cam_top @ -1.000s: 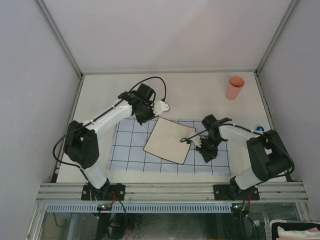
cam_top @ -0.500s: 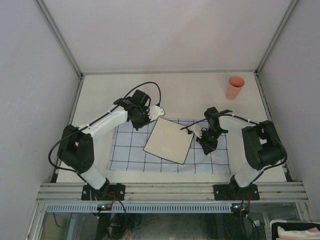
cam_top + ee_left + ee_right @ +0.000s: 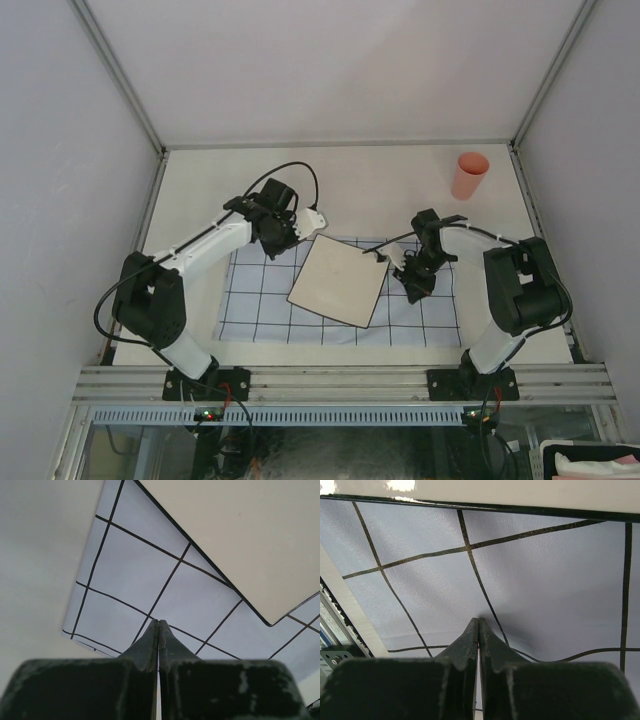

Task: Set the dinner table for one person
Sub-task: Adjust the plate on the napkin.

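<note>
Straightening probably calls for low, even outward pulls. The left claw point(image 3: 159, 626), tips together, hovers over the light-blue grid-lined cloth point(image 3: 260, 300) near its far-left corner. A beige square mat point(image 3: 338, 280) lies mid-cloth. The right claw point(image 3: 478, 625), also together, meets puckered cloth; pinching is unclear. The off-white rectangular surface point(image 3: 380, 190) underlies everything.

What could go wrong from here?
1. Right gripper is shut with the grid cloth puckered at its tips; moving may drag the cloth and shift the beige square sheet lying on it.
2. Pink cup stands upright in the dinner table's far right corner; a reach might tip it.
</note>
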